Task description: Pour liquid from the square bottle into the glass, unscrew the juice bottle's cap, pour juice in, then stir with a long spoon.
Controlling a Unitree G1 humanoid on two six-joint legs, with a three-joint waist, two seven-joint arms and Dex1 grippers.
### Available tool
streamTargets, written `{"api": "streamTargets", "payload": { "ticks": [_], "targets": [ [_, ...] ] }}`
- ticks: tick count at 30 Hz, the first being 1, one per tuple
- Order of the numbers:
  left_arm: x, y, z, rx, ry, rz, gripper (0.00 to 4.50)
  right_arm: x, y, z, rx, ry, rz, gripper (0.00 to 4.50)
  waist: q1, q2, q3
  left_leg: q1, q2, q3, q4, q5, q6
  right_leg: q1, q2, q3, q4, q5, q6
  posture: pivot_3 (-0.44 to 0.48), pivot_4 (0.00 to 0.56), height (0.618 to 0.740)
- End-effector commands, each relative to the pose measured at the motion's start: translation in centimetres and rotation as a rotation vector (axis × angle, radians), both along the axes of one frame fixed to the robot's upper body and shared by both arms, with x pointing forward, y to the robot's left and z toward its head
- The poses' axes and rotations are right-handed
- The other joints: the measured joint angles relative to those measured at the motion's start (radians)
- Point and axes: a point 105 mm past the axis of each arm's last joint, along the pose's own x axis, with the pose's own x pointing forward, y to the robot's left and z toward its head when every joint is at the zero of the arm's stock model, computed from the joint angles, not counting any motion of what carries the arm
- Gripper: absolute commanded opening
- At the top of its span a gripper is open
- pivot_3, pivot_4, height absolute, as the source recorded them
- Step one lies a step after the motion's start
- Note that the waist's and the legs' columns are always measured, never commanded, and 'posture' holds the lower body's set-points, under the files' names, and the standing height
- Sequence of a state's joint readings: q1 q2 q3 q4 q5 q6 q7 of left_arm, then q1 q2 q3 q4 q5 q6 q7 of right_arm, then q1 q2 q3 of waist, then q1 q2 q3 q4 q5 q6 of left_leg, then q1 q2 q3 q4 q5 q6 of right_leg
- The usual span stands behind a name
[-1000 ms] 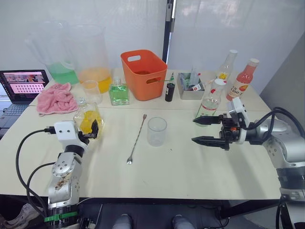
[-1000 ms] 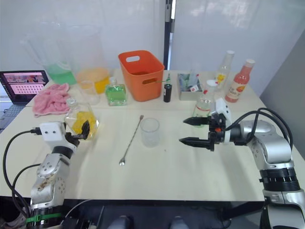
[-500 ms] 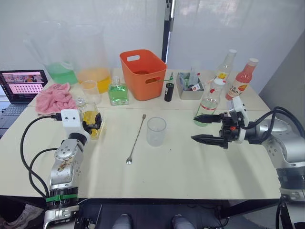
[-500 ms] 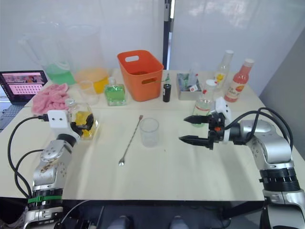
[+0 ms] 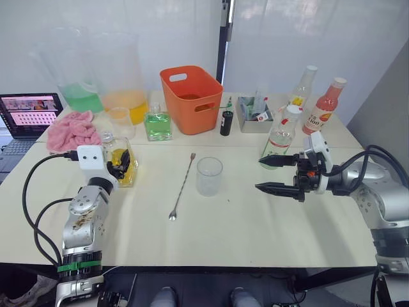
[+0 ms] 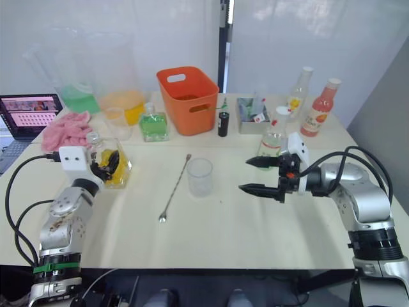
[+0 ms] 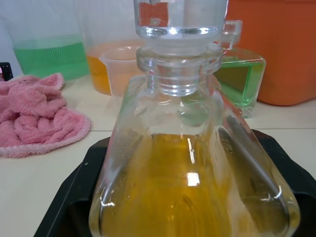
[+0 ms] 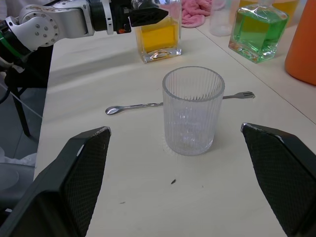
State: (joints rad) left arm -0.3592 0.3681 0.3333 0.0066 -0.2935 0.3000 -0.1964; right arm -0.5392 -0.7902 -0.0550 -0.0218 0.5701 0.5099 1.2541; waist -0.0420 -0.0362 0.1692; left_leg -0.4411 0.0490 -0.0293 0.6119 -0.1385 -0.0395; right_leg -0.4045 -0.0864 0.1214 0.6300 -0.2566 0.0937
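Right wrist view: glass (image 8: 193, 110) stands between the spread right pincer (image 8: 190, 182) fingers.

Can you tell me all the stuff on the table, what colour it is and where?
square bottle: 1, clear with yellow liquid, left side
glass: 1, clear, middle
long spoon: 1, silver, left of the glass
juice bottle: 1, green-and-white label, right side
cap: 1, white, on the juice bottle
basket: 1, orange, back middle
green square bottle: 1, left of the basket
towel: 1, pink, back left
laptop: 1, far left
left gripper: around the square bottle
right gripper: open, right of the glass
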Motion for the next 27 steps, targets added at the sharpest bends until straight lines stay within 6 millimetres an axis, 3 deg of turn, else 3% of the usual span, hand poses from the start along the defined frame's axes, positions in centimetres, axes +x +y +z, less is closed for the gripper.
{"api": "streamTargets", "payload": {
  "ticks": [1, 4, 7, 14, 18, 21, 23, 27],
  "targets": [
    [-1.7, -0.5, 5.5, 0.024, -0.196, -0.083, 2.81, -0.4, 0.2, 1.3, 0.015, -0.047, 0.021, 4.50, 0.001, -0.001, 0.001, 0.000, 0.000, 0.000, 0.000, 0.000, 0.000, 0.000, 0.000, 0.000, 0.000, 0.000, 0.000, 0.000, 0.150, 0.725],
    [-3.3, -2.0, 7.0, 0.096, -0.216, -0.269, 2.81, -0.3, 0.2, 1.5, 0.020, -0.045, 0.032, 4.50, -0.001, -0.009, 0.006, -0.002, 0.000, -0.001, 0.000, 0.000, 0.000, -0.001, 0.000, -0.001, 0.000, 0.000, -0.001, 0.000, 0.150, 0.725],
    [-4.3, -2.9, 7.2, 0.160, -0.186, -0.401, 2.81, -0.3, 0.2, 1.7, 0.020, -0.046, 0.034, 4.50, -0.001, -0.010, 0.007, -0.004, 0.000, -0.001, 0.000, 0.000, 0.000, -0.002, 0.000, -0.001, -0.001, 0.000, -0.001, 0.000, 0.150, 0.725],
    [-7.5, -8.8, 7.0, 0.253, -0.131, -0.852, 2.81, -0.6, -0.2, 1.8, 0.027, -0.030, 0.036, 4.50, 0.008, -0.010, 0.008, -0.004, 0.000, -0.001, -0.001, 0.000, 0.000, -0.002, 0.000, -0.001, -0.002, 0.000, -0.001, 0.000, 0.150, 0.725],
    [-9.5, -12.1, 5.5, 0.253, -0.039, -1.120, 2.81, -1.3, -0.3, 1.9, 0.049, -0.019, 0.044, 4.50, 0.005, -0.010, 0.008, -0.004, 0.000, -0.001, -0.001, 0.000, 0.000, -0.002, 0.000, -0.001, -0.002, 0.000, -0.002, 0.000, 0.150, 0.725],
    [-10.2, -13.3, 5.5, 0.237, -0.038, -1.214, 2.81, -1.6, -0.4, 1.9, 0.053, -0.015, 0.037, 4.50, 0.001, -0.009, 0.008, -0.004, 0.001, -0.001, -0.001, 0.000, 0.000, -0.003, 0.000, -0.001, -0.001, 0.000, -0.002, 0.000, 0.150, 0.725],
    [-10.4, -15.6, 5.5, 0.266, -0.049, -1.340, 2.81, -2.2, -0.8, 1.8, 0.063, -0.006, 0.017, 4.50, 0.000, -0.009, 0.008, -0.004, 0.001, -0.001, -0.001, 0.000, 0.000, -0.003, 0.001, -0.001, -0.001, 0.000, -0.002, 0.000, 0.150, 0.725],
    [-10.0, -18.2, 5.2, 0.317, -0.061, -1.448, 2.81, -2.9, -1.1, 1.6, 0.074, -0.012, -0.026, 4.50, 0.013, -0.009, 0.008, -0.004, 0.000, -0.002, 0.002, 0.000, 0.000, -0.001, 0.001, -0.001, -0.001, 0.000, -0.001, 0.000, 0.150, 0.725]
  ]
}}
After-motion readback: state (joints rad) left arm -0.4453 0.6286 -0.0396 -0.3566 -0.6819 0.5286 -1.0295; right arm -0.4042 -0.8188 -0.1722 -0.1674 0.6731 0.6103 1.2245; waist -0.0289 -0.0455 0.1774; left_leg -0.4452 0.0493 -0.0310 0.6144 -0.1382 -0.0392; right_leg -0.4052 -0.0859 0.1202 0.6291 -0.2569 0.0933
